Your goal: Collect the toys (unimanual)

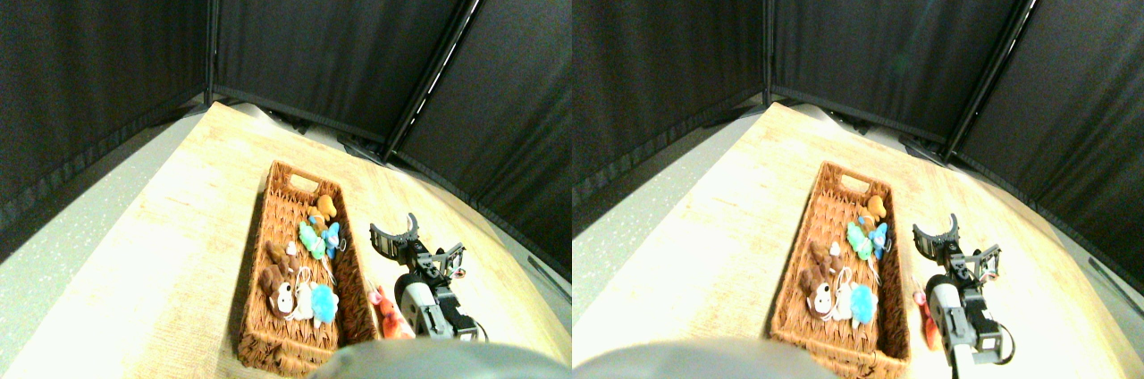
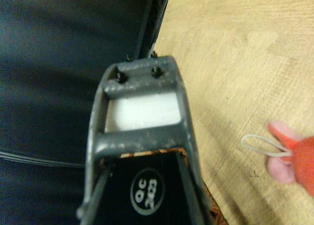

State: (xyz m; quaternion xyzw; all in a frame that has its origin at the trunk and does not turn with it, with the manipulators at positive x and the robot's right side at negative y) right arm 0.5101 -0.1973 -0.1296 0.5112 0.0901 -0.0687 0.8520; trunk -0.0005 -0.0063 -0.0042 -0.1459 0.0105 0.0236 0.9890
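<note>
Several toys lie in the long brown wicker basket (image 1: 264,245): an orange one (image 1: 324,207), a green one (image 1: 311,240), a blue one (image 1: 332,238), a brown one (image 1: 277,258), a brown-white one (image 1: 281,296) and a light blue one (image 1: 323,305). One red-orange toy (image 1: 390,309) lies on the table just right of the basket's near end. The wrist view shows it too, the red-orange toy (image 2: 300,162) with its white cord loop (image 2: 260,146). My right gripper (image 1: 394,231) hangs open and empty over the table, right of the basket and beyond the red-orange toy.
The light wooden table (image 1: 179,245) stretches left of the basket and past its far end. Black curtain panels (image 1: 340,30) on dark frames close off the back and both sides. A grey speckled floor (image 1: 63,245) lies beyond the table's left edge.
</note>
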